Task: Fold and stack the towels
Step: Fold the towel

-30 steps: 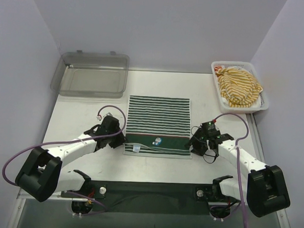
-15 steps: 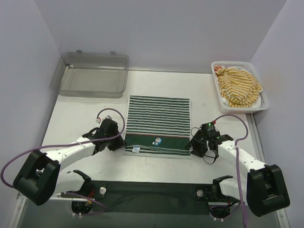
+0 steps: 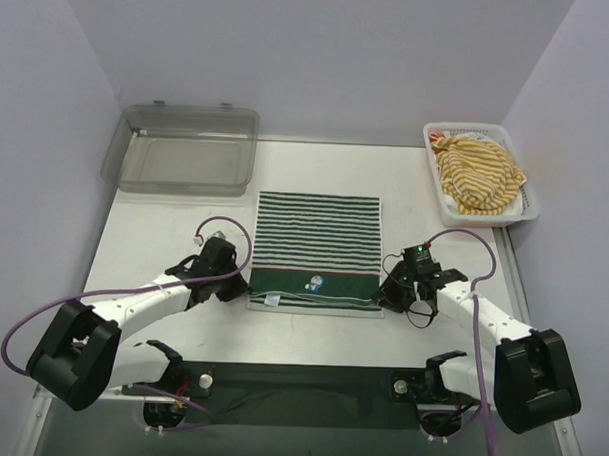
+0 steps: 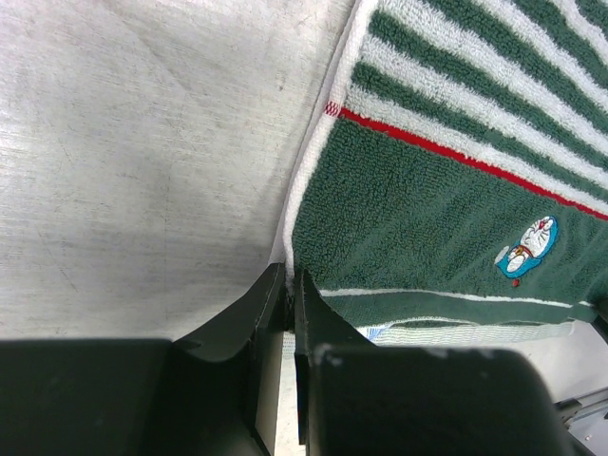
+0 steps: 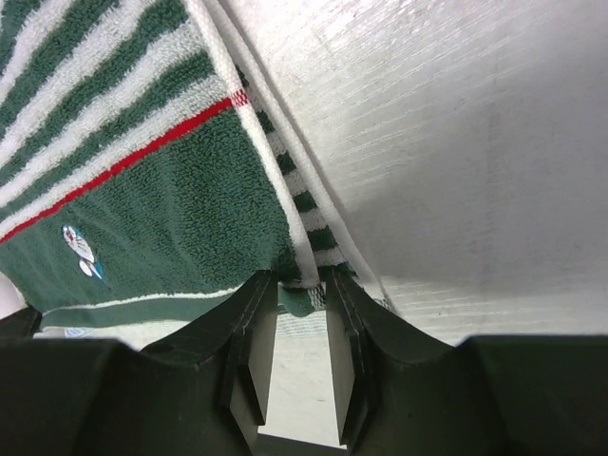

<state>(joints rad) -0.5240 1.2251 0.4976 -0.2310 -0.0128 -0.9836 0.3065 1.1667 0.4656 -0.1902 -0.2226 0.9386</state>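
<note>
A dark-green-and-white striped towel [image 3: 317,243] lies flat mid-table, its cartoon patch [image 3: 315,283] on the solid green band near the front edge. My left gripper [image 3: 244,286] is at the towel's near left corner; in the left wrist view its jaws [image 4: 291,275] are pinched on the white side hem of the towel [image 4: 427,199]. My right gripper [image 3: 385,294] is at the near right corner. In the right wrist view the layered edge of the towel [image 5: 190,190] lies between the still-open tips of that gripper [image 5: 301,280]. A crumpled yellow-and-white striped towel [image 3: 477,172] lies in the basket.
A white mesh basket [image 3: 466,128] stands at the back right, by the table's right edge. A clear grey plastic tray [image 3: 184,109] stands at the back left. Bare table surface [image 3: 175,223] lies left of the green towel, with a narrower strip on its right.
Both grippers have narrowed onto the green towel's near corners. The left arm has slid a little nearer and down. The towel has stayed in place.
</note>
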